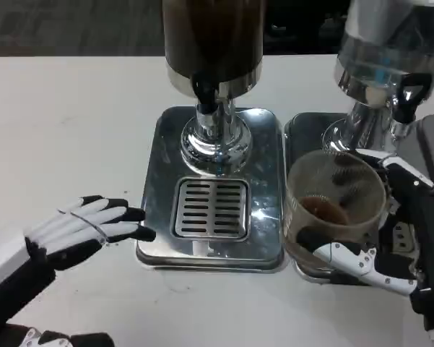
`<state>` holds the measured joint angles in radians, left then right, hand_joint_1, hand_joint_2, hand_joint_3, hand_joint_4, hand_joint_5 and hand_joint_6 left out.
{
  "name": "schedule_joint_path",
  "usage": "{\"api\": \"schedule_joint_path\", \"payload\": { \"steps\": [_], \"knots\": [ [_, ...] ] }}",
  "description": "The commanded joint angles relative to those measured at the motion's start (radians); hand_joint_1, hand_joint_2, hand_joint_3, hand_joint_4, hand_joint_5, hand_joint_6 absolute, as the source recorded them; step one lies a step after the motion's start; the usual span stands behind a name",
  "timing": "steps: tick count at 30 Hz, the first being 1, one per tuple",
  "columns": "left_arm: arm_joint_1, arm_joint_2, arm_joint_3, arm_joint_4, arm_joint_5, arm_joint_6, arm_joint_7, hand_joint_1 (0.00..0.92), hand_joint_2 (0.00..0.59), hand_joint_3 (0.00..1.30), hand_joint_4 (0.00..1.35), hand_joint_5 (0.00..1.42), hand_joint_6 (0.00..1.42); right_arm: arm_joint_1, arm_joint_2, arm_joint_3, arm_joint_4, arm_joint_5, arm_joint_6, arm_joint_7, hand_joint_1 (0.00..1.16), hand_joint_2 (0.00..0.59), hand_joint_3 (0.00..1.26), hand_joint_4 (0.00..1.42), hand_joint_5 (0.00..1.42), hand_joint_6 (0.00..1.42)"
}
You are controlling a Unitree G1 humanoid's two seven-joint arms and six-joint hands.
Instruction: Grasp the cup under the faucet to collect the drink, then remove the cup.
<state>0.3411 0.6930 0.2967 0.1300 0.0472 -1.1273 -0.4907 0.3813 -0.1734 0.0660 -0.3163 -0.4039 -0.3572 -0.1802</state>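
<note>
Right robot hand (390,231) gripping clear ribbed cup (336,206), perhaps brown liquid inside, left robot hand (87,228) spread flat

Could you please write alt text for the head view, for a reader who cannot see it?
The robot's right hand holds a clear cup with a little brown drink over the right dispenser's tray. The left hand is held open above the white table beside the dark-drink dispenser's drip grille.

White table (72,130); silver drip tray (155,181) with slotted grille; clear cup (336,191) holding brown drink; black-and-white right hand (390,246).
</note>
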Motion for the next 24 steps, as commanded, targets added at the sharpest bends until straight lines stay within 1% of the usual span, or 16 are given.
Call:
{"api": "schedule_joint_path", "payload": {
  "steps": [1, 4, 10, 12, 14, 15, 20, 24],
  "knots": [
    [0.052, 0.019, -0.003, -0.058, 0.010, -0.003, 0.006, 0.000, 0.128, 0.24, 0.07, 0.08, 0.06, 0.011, -0.013, -0.011, -0.057, 0.036, -0.057, 0.029, 1.16, 0.184, 0.97, 1.01, 1.10, 1.28],
    [0.078, 0.025, -0.003, -0.084, -0.009, 0.010, 0.006, 0.000, 0.126, 0.24, 0.07, 0.07, 0.06, 0.026, -0.007, -0.012, -0.092, 0.044, -0.055, 0.043, 1.16, 0.184, 0.97, 1.01, 1.10, 1.28],
    [0.096, 0.035, -0.003, -0.095, -0.017, 0.009, 0.007, 0.000, 0.124, 0.24, 0.07, 0.07, 0.06, 0.051, 0.007, -0.012, -0.123, 0.047, -0.052, 0.056, 1.16, 0.185, 0.97, 1.01, 1.10, 1.28],
    [0.102, 0.029, 0.015, -0.107, 0.008, 0.018, 0.011, 0.000, 0.123, 0.23, 0.05, 0.06, 0.06, 0.062, 0.008, -0.014, -0.128, 0.043, -0.055, 0.058, 1.16, 0.185, 0.97, 1.02, 1.10, 1.28],
    [0.106, 0.024, 0.025, -0.115, 0.030, 0.027, 0.014, 0.000, 0.116, 0.19, 0.01, 0.02, 0.05, 0.071, 0.008, -0.017, -0.129, 0.043, -0.061, 0.059, 1.16, 0.185, 0.97, 1.02, 1.11, 1.28],
    [0.106, 0.021, 0.028, -0.114, 0.037, 0.030, 0.015, 0.000, 0.115, 0.18, 0.01, 0.01, 0.05, 0.074, 0.008, -0.019, -0.128, 0.044, -0.063, 0.060, 1.16, 0.185, 0.97, 1.02, 1.11, 1.28],
    [0.112, -0.005, 0.083, -0.142, 0.142, 0.006, 0.041, 0.000, 0.114, 0.16, 0.00, 0.00, 0.03, 0.079, 0.003, -0.029, -0.127, 0.053, -0.071, 0.068, 1.16, 0.185, 0.97, 1.02, 1.12, 1.29],
    [0.119, -0.013, 0.090, -0.157, 0.189, 0.039, 0.057, 0.000, 0.113, 0.14, 0.00, 0.00, 0.01, 0.071, -0.001, -0.032, -0.122, 0.061, -0.074, 0.078, 1.16, 0.185, 0.97, 1.02, 1.12, 1.29]
  ]
}}
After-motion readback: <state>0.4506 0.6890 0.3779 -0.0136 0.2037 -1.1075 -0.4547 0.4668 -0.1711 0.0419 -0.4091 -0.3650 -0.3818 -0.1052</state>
